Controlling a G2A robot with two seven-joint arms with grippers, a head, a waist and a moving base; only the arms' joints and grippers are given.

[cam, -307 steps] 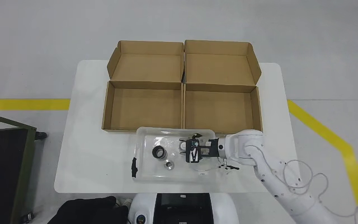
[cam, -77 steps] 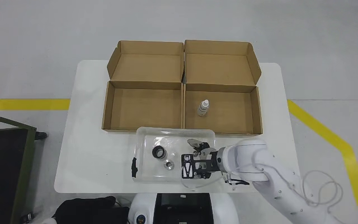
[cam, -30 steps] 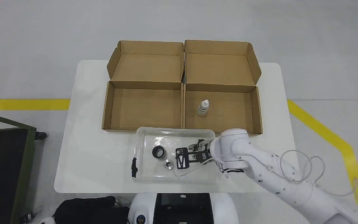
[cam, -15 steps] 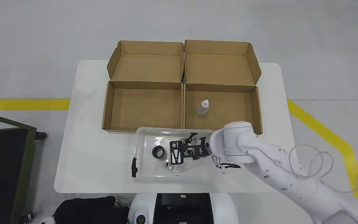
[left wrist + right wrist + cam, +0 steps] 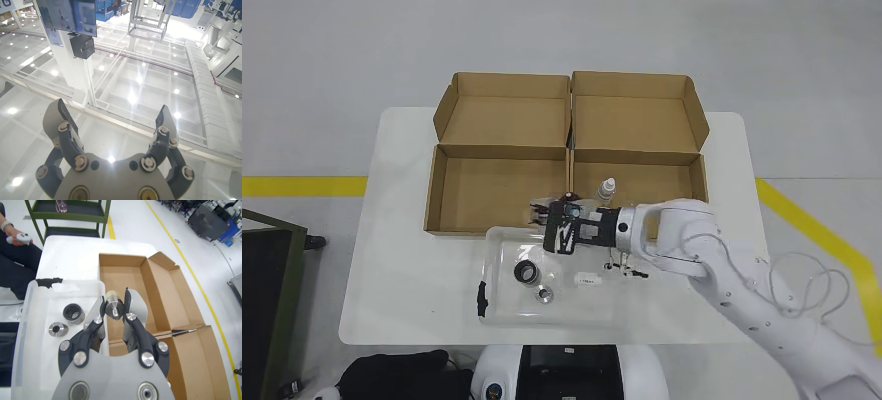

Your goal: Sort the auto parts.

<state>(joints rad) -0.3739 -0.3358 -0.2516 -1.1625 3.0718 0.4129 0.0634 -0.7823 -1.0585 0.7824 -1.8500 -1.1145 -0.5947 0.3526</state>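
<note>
My right gripper (image 5: 114, 303) is shut on a small steel threaded fitting (image 5: 113, 307) with a pale cap. In the top view this gripper (image 5: 552, 218) hangs above the far rim of the clear plastic bin (image 5: 504, 305), next to the left cardboard box (image 5: 497, 195). A black ring bearing (image 5: 73, 314) and a silver bushing (image 5: 58, 329) lie in the bin (image 5: 22, 321); from above, the bearing (image 5: 527, 272) and bushing (image 5: 543, 294) sit left of centre. A white bottle (image 5: 606, 189) stands in the right cardboard box (image 5: 652, 205). My left gripper (image 5: 112, 106) is open, pointing at the ceiling.
Both boxes have their lids folded back toward the table's far edge (image 5: 562, 112). A dark green rack (image 5: 262, 300) stands off the table on the left. Bare white tabletop lies on either side of the bin and boxes.
The right gripper has lifted out of the bin with the threaded fitting and moved toward the boxes. The bottle stands in the right box, unlike in the oldest frame.
</note>
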